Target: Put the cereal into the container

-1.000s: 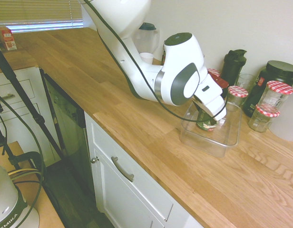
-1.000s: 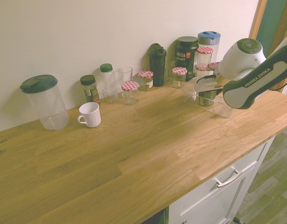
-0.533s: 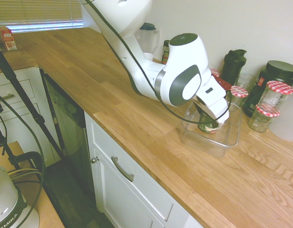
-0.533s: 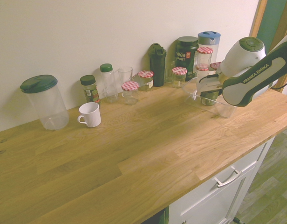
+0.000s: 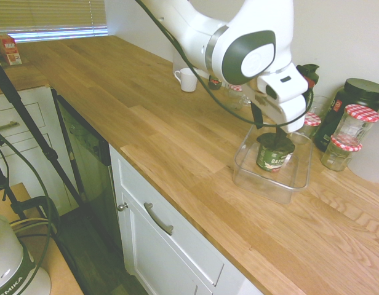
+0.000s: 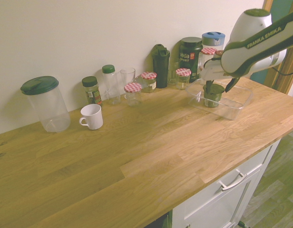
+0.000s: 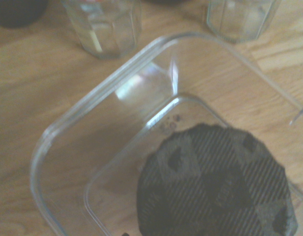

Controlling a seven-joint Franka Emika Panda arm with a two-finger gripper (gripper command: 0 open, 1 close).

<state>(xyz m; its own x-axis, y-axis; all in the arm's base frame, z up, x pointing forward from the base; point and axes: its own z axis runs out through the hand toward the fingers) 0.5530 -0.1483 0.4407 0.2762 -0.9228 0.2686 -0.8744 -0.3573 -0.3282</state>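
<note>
In the first exterior view, the cereal tub (image 5: pixel 273 158) stands inside the clear container (image 5: pixel 294 185) on the wooden counter (image 5: pixel 171 160). The gripper (image 5: pixel 269 128) is right above the tub, pointing down, its two dark fingers spread apart: one comes down at the tub's edge, the other over its dark top. Near the container are jars with red-and-white checked lids, two of them stacked one on the other (image 5: pixel 344 137), and behind these is a big dark tub (image 5: pixel 352 101). A white mug (image 5: pixel 186 80) stands farther along the counter, and a small red-and-white carton (image 5: pixel 8 49) sits by the window blind (image 5: pixel 51 17).

In the second exterior view, the tub is upright in the container, and the spread fingers show again, one at its near side and the other angled out beyond it. Along the wall stand a black shaker bottle (image 6: pixel 161 66), a pitcher with a blue lid (image 6: pixel 213 41), a green-capped bottle (image 6: pixel 110 84), a small jar with a dark green lid (image 6: pixel 92 91) and a tall clear canister with a green lid (image 6: pixel 49 107). The mug is in front of the small jar.

In the wrist view, the tub's round patterned top fills the lower part, within the container's rim; two glass jars show outside it, partly cut off.
</note>
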